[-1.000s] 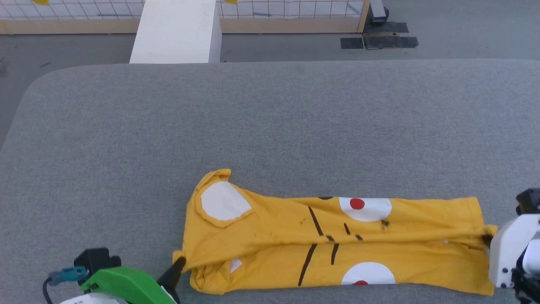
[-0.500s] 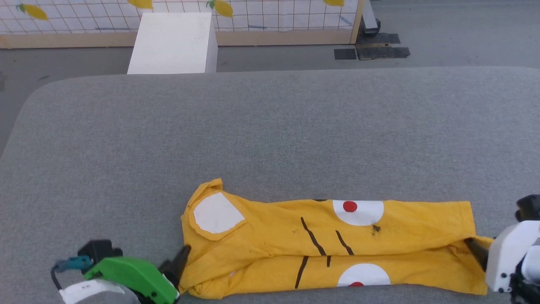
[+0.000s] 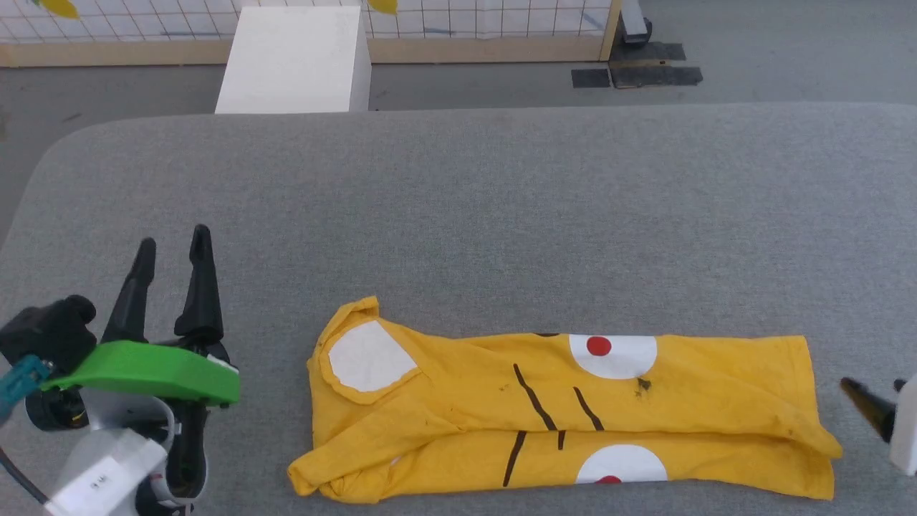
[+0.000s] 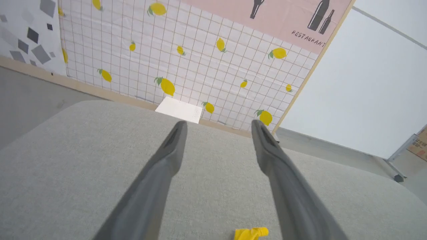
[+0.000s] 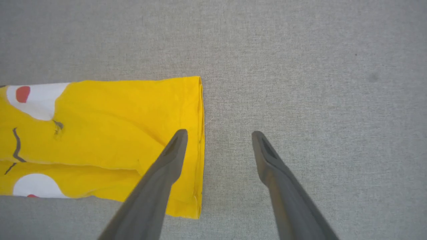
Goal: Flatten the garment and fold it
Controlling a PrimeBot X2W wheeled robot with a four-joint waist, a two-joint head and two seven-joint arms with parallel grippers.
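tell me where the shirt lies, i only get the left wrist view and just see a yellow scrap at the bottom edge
Observer: The garment lies on the grey padded surface as a long band folded lengthwise, off to the right of your left gripper and apart from it.
Operator: is anything holding it
Observer: No. The right gripper has its jaws open with nothing between them, beside the hem end.
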